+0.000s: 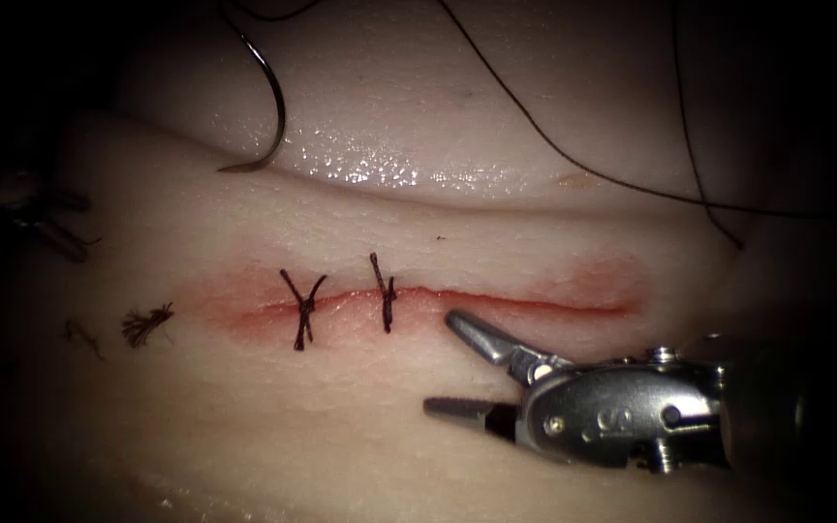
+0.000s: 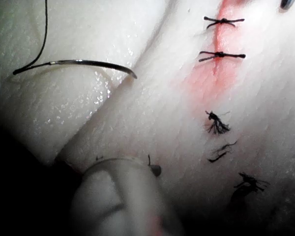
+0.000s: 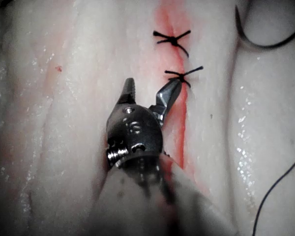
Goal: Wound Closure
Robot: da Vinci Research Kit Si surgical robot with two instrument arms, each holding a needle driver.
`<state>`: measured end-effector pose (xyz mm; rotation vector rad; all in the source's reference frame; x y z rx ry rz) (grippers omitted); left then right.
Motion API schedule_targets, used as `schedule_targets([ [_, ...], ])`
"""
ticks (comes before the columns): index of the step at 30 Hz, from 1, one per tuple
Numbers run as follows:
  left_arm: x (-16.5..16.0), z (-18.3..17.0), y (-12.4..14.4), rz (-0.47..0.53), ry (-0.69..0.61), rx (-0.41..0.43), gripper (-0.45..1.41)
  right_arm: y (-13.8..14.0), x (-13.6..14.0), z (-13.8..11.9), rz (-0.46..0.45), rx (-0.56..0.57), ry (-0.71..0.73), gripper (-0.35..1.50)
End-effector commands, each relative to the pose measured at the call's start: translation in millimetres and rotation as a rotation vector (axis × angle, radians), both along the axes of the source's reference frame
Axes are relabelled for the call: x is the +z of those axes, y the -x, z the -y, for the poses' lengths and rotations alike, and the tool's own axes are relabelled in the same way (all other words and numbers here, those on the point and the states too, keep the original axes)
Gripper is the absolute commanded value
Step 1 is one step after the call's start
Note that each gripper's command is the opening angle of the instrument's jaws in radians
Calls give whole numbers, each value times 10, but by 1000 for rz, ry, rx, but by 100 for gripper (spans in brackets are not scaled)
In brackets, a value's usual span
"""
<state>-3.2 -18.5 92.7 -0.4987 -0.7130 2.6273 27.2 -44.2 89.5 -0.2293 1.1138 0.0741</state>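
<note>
The right hand (image 1: 449,363) is hovering with its jaws spread wide, gripping nothing, just below the cut (image 1: 535,302) on the tissue (image 1: 244,426), near the second stitch (image 1: 384,291). The needle (image 1: 268,97) is lying free on the tissue's far ridge, thread (image 1: 554,145) trailing away; the left hand (image 1: 46,218) is too dark to tell

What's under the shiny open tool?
Under the right tool, open and holding nothing, lies bare tissue just below the cut. Whatever its body covers is hidden. The needle lies loose above.
</note>
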Motion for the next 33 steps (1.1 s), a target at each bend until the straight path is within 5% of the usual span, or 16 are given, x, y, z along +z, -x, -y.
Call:
schedule_targets([
  [1, 5, 1, 2, -8, 16, 1, 71, -8, 6, 3, 1, -4, -1, 143],
  [5, -1, 9, -3, -25, 21, 11, 108, -8, 6, 3, 0, -4, -1, 143],
  [10, -16, 27, -3, -33, 3, 13, 123, -8, 6, 3, 1, -4, -1, 143],
  [18, -59, -6, 12, 22, 47, -28, 83, -6, 5, 1, 5, -8, -6, 141],
  [24, -90, -36, 64, 202, 207, -166, 61, 5, -4, -6, 28, 29, -37, 135],
  [29, -98, -40, 109, 240, 249, -258, 66, 25, -23, -7, 25, 87, -122, 123],
  [31, -97, -42, 124, 247, 265, -302, 66, 37, -33, -9, 14, 121, -163, 103],
  [33, -95, -44, 133, 250, 274, -325, 66, 46, -42, -11, 13, 135, -186, 59],
])
